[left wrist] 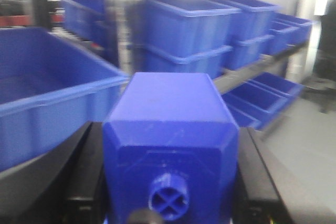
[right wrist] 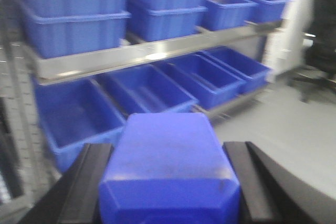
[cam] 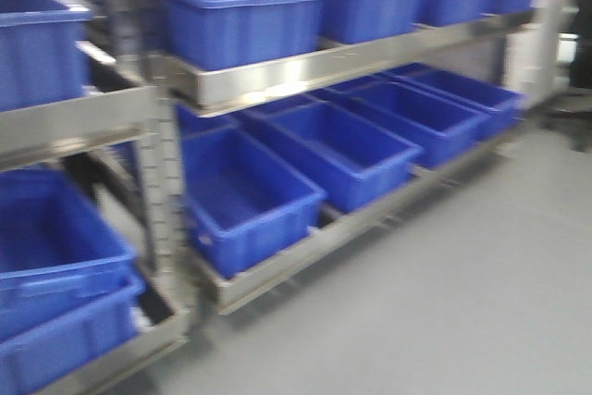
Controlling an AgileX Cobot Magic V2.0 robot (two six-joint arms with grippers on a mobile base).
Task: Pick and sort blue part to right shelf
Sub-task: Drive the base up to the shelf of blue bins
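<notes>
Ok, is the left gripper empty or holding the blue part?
Holding it: the blue part sits clamped in the left gripper, cap facing the camera.

Floor: we see plain grey floor (cam: 481, 284), 3 to 6 o'clock.
Furniture: the right shelf (cam: 351, 62) at 12 holds blue bins (cam: 250, 191); dark chair (cam: 575, 117) at 3.
Wall: white wall (cam: 553, 53), at 2.

Stacked bins (cam: 250, 16) sit side by side on the upper tier of the right shelf (cam: 314, 69); single bins (cam: 342, 150) line its lower tier. Another rack (cam: 65, 127) stands left, a chair (right wrist: 320, 40) far right.
</notes>
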